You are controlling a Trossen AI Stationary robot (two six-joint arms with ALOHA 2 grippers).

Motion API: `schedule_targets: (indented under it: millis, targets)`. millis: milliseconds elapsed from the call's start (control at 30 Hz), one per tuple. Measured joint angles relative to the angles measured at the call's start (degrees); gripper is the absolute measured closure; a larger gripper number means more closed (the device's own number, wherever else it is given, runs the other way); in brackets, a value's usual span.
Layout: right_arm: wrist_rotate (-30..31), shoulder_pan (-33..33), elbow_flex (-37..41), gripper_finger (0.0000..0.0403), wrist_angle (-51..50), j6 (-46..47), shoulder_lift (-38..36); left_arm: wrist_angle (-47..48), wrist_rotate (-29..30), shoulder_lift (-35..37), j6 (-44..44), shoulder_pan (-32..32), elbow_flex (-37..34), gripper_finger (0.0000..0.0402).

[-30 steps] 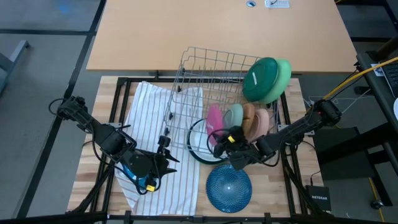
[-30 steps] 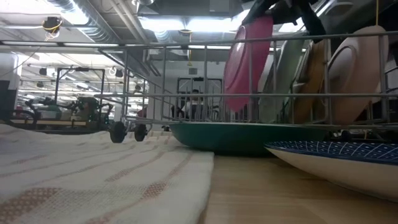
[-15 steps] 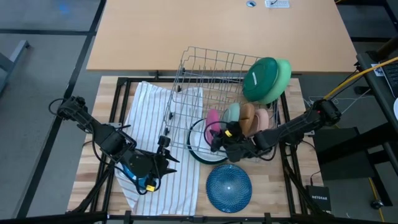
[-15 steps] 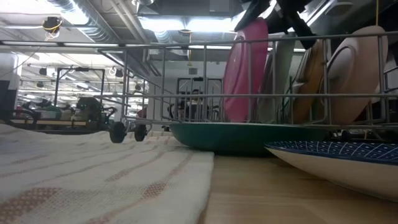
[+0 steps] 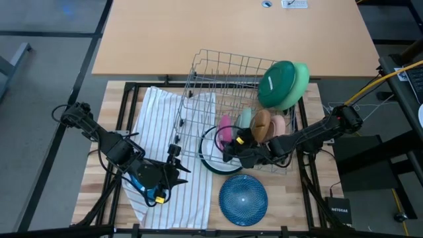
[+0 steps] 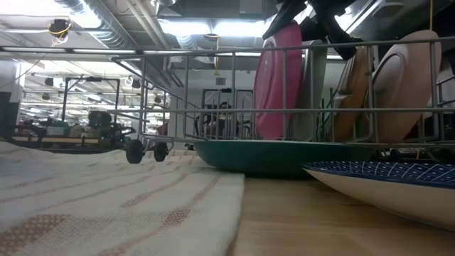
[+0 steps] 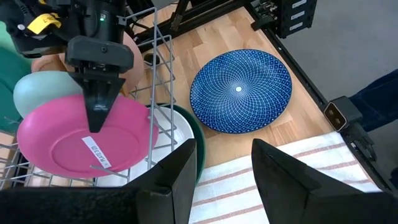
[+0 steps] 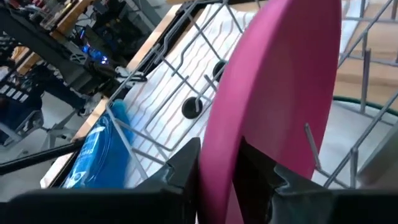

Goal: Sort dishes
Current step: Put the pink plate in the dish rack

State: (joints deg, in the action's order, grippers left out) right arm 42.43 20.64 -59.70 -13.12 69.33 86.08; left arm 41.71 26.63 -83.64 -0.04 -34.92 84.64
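Here the magenta plate [image 7: 81, 146] stands on edge in the grey wire rack [image 5: 225, 86], with a white label [image 7: 94, 151] whose print is unreadable. The right gripper [image 7: 96, 112] straddles its rim, fingers slightly parted. The left gripper [image 5: 173, 173] rests open over the striped towel [image 5: 165, 132].

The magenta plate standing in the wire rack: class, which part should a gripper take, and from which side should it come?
Take the magenta plate by its top rim, coming down from above. It stands on edge between the wires of the rack, with a sage dish close beside it, so only the upper edge is free. The right gripper sits there now, one finger on each face.
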Motion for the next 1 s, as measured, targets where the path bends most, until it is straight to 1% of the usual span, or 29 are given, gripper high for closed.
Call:
schedule_targets:
  millis: [133, 333, 400, 667, 767, 900, 1000]
  targets:
    - [0.20, -0.02, 0.00, 0.0322, 0.08, 4.43, 0.00, 0.51, 0.00, 0.00, -0.03, 0.01, 0.00, 0.0259]
    - [3.06, -0.09, -1.32, 0.0363, -1.34, 7.18, 0.08, 3.00, -0.02, 0.00, -1.71, 0.02, 0.00, 0.0259]
    - [3.89, -0.11, -2.41, 0.0371, -0.48, 7.73, 0.17, 3.34, -0.02, 0.00, -1.96, 0.02, 0.00, 0.0259]
    - [8.13, -0.11, -6.55, 0.0362, -0.45, 8.75, 0.13, 3.24, -0.01, 0.00, -2.82, 0.02, 0.00, 0.0259]
    - [10.20, -0.17, -7.68, 0.0367, -0.49, 10.08, 0.13, 3.22, -0.02, 0.00, -2.94, 0.02, 0.00, 0.0259]
    - [13.76, -0.16, -8.15, 0.0370, -0.31, 11.65, 0.13, 3.20, -0.02, 0.00, -3.23, 0.00, 0.00, 0.0259]
    - [14.42, -0.76, -8.17, 0.0367, -0.65, 13.35, 0.13, 3.20, -0.02, 0.00, -3.36, 0.02, 0.00, 0.0259]
